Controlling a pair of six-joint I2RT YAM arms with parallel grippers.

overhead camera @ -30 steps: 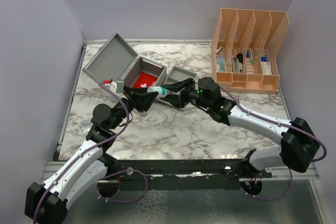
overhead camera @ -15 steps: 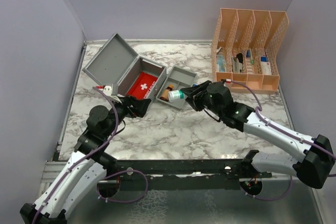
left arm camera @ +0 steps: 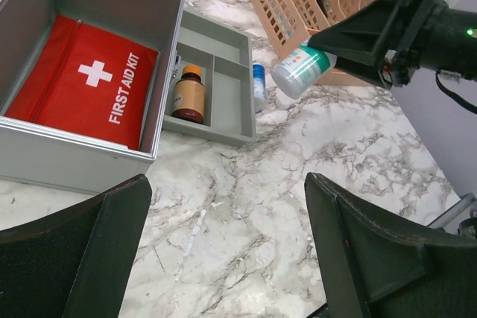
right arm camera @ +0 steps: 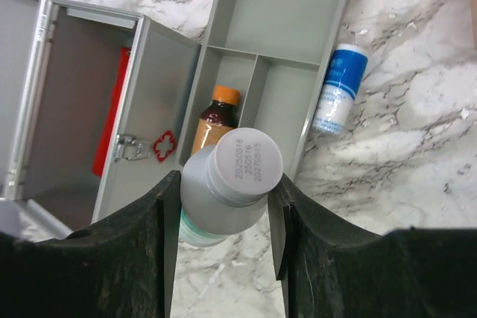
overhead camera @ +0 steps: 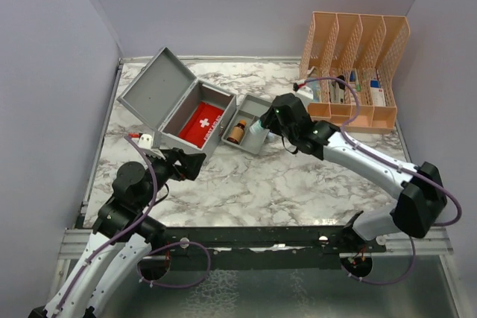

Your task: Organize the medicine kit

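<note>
My left pincer (left arm camera: 227, 206) hangs spread wide and empty above the marble-patterned bench (overhead camera: 246, 184), just in front of the grey metal medicine kit (overhead camera: 160, 87). The kit stands at the bench's left rear with its lid swung open. Inside lies a flat red pouch (left arm camera: 82, 83) printed "FIRST AID KIT" in white beside a white cross.

Just right of the case sits its grey divided inner tray (right arm camera: 279, 9). A small amber bottle with an orange cap (right arm camera: 215, 121) lies in one narrow slot (its label is too small to read).

My right pincer (right arm camera: 227, 184) pinches a white plastic bottle with a green band (right arm camera: 238, 165) above the tray's near end. The round end facing me is stamped "20250516 250516 20270515".

I judge I should shift over the bare slot right of the amber bottle, come straight down, and let go only once the bottle rests, so its neighbour isn't knocked.

A blue-and-white tube (right arm camera: 337, 87) lies on the bench just beside the tray, its lettering unreadable.
</note>
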